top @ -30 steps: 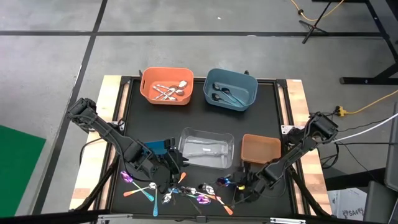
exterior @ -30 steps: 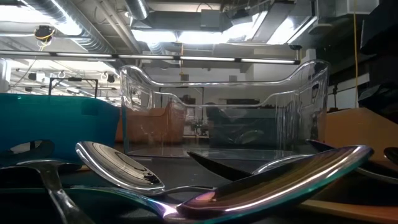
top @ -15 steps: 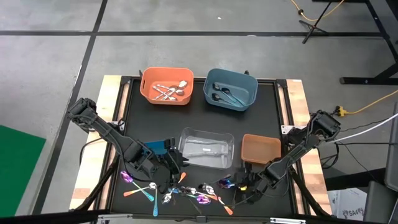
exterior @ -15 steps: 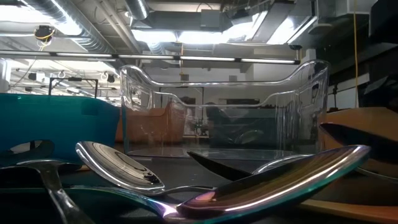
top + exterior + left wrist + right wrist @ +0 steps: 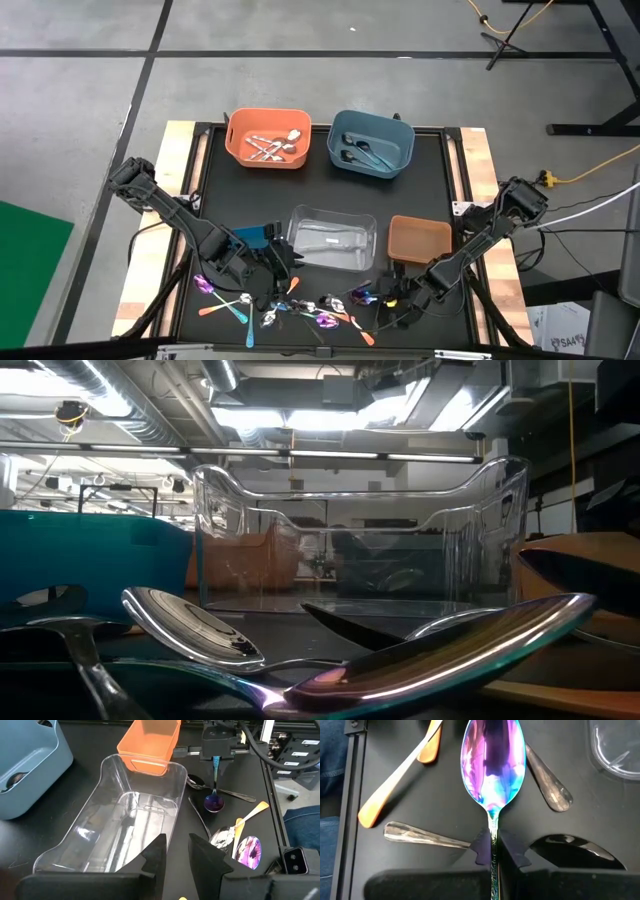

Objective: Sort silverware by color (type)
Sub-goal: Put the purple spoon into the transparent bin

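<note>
both arms reach low over the table's near edge; right gripper (image 5: pixel 493 851) jaws clamped, left gripper (image 5: pixel 176 851) parted.

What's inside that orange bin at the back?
The orange bin holds a few plain silver spoons piled together. Anything beneath the pile is hidden.

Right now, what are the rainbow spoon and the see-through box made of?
The rainbow spoon, pinched in the right hand, looks like polished metal with an iridescent coating: it gleams purple, pink and teal like a mirror. The see-through box looks like clear glossy plastic: the dark table shows through it, and its rounded walls catch bright glints.
</note>
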`<state>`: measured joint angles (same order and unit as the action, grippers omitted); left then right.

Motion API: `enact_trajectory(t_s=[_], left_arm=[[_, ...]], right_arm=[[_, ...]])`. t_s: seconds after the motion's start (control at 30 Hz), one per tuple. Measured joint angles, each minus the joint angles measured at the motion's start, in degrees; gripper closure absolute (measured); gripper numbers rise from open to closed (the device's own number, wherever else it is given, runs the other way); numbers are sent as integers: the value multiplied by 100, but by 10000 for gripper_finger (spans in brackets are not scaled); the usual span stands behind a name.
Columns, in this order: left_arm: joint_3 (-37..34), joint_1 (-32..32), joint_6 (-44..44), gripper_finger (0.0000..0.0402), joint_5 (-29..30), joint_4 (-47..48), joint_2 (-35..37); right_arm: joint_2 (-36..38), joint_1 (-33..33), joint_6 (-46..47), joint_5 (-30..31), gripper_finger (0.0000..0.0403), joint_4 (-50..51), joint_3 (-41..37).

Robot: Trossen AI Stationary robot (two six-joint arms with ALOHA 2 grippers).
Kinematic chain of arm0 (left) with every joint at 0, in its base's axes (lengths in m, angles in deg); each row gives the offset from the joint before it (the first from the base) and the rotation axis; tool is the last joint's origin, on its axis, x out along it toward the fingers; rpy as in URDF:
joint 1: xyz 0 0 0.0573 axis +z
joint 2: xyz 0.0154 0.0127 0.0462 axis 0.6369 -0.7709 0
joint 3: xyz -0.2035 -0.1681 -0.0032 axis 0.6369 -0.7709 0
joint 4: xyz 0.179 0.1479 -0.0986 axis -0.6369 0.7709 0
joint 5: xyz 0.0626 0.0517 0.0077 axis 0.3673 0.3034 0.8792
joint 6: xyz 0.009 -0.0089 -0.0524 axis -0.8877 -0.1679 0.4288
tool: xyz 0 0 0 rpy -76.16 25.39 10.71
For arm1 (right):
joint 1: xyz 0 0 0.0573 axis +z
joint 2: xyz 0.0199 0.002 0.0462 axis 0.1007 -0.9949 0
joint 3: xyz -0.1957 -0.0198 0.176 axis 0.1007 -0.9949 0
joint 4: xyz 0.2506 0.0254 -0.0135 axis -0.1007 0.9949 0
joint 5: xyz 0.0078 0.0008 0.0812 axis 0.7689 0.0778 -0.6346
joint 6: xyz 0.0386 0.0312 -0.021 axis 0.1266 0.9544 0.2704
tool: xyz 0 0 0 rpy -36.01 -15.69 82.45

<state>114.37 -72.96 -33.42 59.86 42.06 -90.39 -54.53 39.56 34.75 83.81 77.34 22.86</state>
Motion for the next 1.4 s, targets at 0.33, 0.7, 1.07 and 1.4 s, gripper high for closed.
enact_trajectory(t_s=[0.33, 0.7, 1.07, 1.4], left_arm=[[0, -1, 1, 327, 0, 1, 0], [0, -1, 1, 327, 2, 0, 0], [0, -1, 5, 327, 5, 0, 0], [0, -1, 5, 327, 4, 2, 0]], right_arm=[[2, 0, -95, -138, 402, -113, 104], [10, -91, -930, -179, 402, 1060, 1007], [11, -486, -2096, -131, 402, 2305, 2034], [11, -1319, -3109, -142, 402, 2334, 2227]])
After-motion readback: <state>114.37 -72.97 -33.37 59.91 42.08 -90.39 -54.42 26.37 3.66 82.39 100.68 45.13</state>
